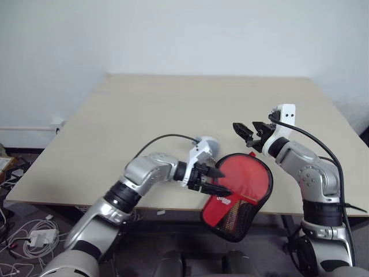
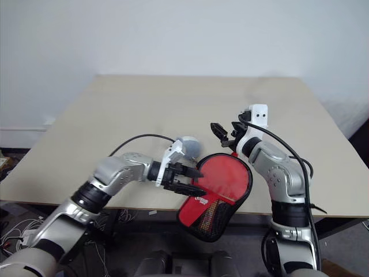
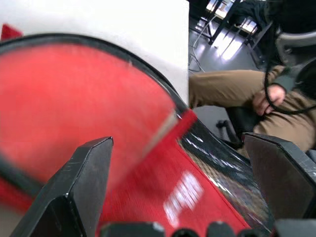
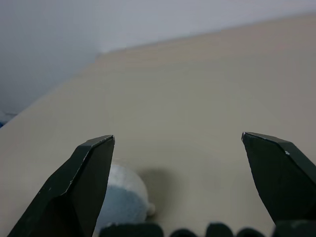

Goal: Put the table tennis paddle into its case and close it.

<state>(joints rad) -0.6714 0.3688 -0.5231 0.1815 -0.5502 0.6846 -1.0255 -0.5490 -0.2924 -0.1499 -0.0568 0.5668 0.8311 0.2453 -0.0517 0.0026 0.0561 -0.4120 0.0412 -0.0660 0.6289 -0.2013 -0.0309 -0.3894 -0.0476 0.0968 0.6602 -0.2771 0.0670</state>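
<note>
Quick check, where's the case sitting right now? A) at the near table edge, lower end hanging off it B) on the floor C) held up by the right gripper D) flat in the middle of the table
A: the case lies at the near edge of the table, its red and mesh lower end past the edge, with the open left gripper at it and the open right gripper apart above the tabletop.

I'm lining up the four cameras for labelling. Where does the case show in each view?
Left eye view: the case lies at the table's near edge, its lower part hanging over, right of centre.
Right eye view: the case sits at the same edge, nearer the middle.
Left wrist view: the case is close up, behind the open jaws.
Right wrist view: not in it.
Shared landmark: the table.
</note>
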